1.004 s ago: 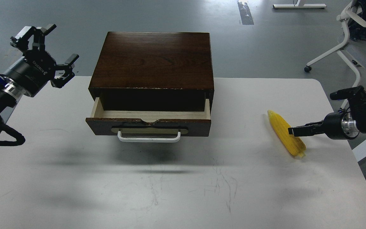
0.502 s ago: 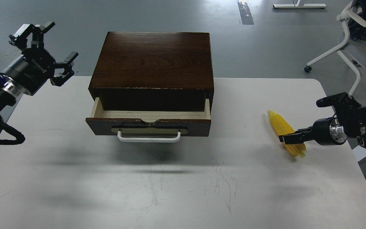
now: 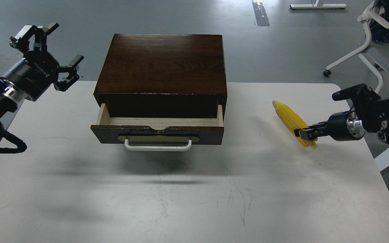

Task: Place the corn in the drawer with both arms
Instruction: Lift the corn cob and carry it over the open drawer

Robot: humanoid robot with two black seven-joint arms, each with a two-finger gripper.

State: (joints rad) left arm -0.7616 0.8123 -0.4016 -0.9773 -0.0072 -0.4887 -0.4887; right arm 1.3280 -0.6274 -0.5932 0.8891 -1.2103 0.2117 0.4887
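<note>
The yellow corn (image 3: 287, 115) is held above the white table (image 3: 194, 202) at the right, its pointed end up and to the left. My right gripper (image 3: 303, 133) is shut on the corn's thick lower end. The drawer (image 3: 159, 133) is pulled partly out of the dark wooden box (image 3: 162, 64); its pale wood interior shows, with the white bar handle (image 3: 158, 146) on the front. My left gripper (image 3: 47, 47) is open and empty, raised to the left of the box.
A white office chair (image 3: 366, 37) stands on the grey floor behind the table at the right. The table's right edge passes beneath my right arm.
My right gripper closed on the corn's thick end and lifted it off the table, moving it up and to the left. The left arm has barely moved.
</note>
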